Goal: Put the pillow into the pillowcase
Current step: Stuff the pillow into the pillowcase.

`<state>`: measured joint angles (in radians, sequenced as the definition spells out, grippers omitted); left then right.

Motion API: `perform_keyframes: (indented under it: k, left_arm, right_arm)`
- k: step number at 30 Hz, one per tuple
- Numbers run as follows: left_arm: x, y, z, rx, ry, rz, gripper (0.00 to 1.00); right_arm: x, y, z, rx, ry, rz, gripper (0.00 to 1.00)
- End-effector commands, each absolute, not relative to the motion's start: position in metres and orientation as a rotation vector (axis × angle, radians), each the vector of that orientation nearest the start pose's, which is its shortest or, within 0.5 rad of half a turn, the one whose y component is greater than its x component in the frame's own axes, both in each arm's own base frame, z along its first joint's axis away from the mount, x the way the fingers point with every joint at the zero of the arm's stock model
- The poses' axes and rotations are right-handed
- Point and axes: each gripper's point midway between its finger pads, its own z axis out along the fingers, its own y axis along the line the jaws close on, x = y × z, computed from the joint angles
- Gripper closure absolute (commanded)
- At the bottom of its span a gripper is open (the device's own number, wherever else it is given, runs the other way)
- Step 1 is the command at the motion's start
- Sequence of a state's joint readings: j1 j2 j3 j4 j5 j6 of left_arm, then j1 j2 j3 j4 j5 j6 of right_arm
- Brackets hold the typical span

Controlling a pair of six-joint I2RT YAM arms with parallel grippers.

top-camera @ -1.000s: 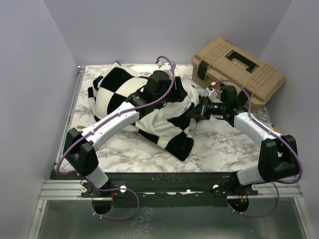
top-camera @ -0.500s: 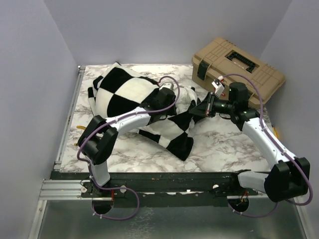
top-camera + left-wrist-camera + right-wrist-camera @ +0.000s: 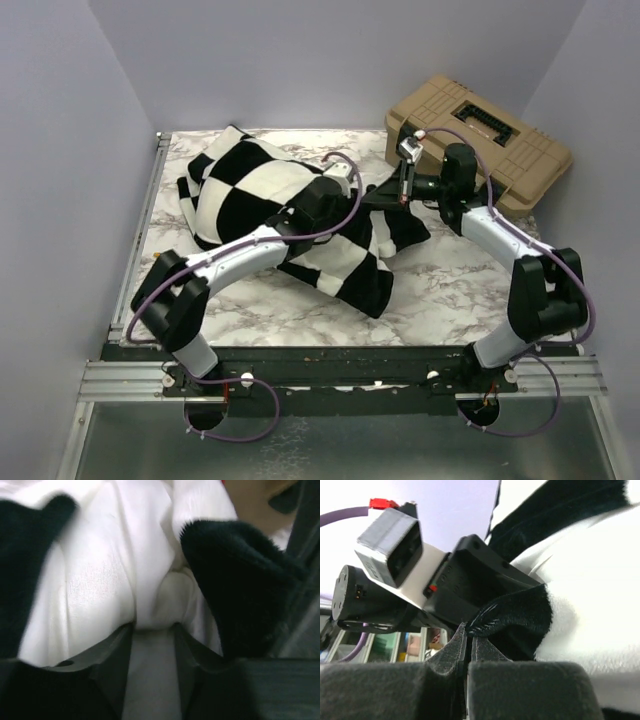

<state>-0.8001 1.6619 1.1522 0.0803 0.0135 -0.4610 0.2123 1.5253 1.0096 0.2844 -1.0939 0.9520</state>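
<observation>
Sitting in the right gripper (image 3: 467,647) (pinched) is the pillowcase's (image 3: 520,612) black edge.

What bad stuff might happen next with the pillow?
The right tool pinches only a thin edge of the pillowcase; it may slip out, and the opening could flop shut.
The left tool holds just a fold of pillow, so pushing might bunch it rather than slide it in.
The right arm is close to the box and might bump it.
</observation>
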Motion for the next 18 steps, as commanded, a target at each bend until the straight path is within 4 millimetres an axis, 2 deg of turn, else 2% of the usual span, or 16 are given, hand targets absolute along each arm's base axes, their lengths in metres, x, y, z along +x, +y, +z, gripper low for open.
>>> perform_keyframes:
  k: [1,4,6,8,9,11,13,15,18]
  left_arm:
    - [0.324,-0.316,0.234,0.338,1.999,-0.585,0.49]
    - [0.337,-0.223,0.261,0.094,2.021,-0.159,0.32]
    - [0.338,-0.162,0.268,-0.054,2.065,0.08,0.24]
    - [0.34,-0.116,0.265,-0.166,2.154,0.166,0.2]
    - [0.34,-0.101,0.262,-0.215,2.198,0.165,0.17]
    - [0.338,-0.084,0.255,-0.296,2.27,0.099,0.13]
    - [0.333,-0.076,0.243,-0.385,2.334,-0.004,0.1]
    - [0.325,-0.07,0.226,-0.502,2.392,-0.13,0.08]
    - [0.311,-0.069,0.198,-0.651,2.45,-0.314,0.07]
  right_arm:
    - [0.362,0.258,0.3,-0.259,1.856,1.74,1.0]
    - [0.382,0.26,0.275,-0.206,1.952,1.66,0.99]
    - [0.386,0.263,0.266,-0.226,2.018,1.584,0.95]
    - [0.384,0.267,0.264,-0.318,2.072,1.488,0.81]
    - [0.383,0.269,0.265,-0.374,2.091,1.428,0.69]
    - [0.378,0.269,0.269,-0.461,2.13,1.321,0.55]
    - [0.374,0.262,0.286,-0.49,2.117,1.24,0.43]
    - [0.373,0.251,0.301,-0.449,2.094,1.139,0.25]
    - [0.373,0.236,0.313,-0.346,2.104,1.036,0.14]
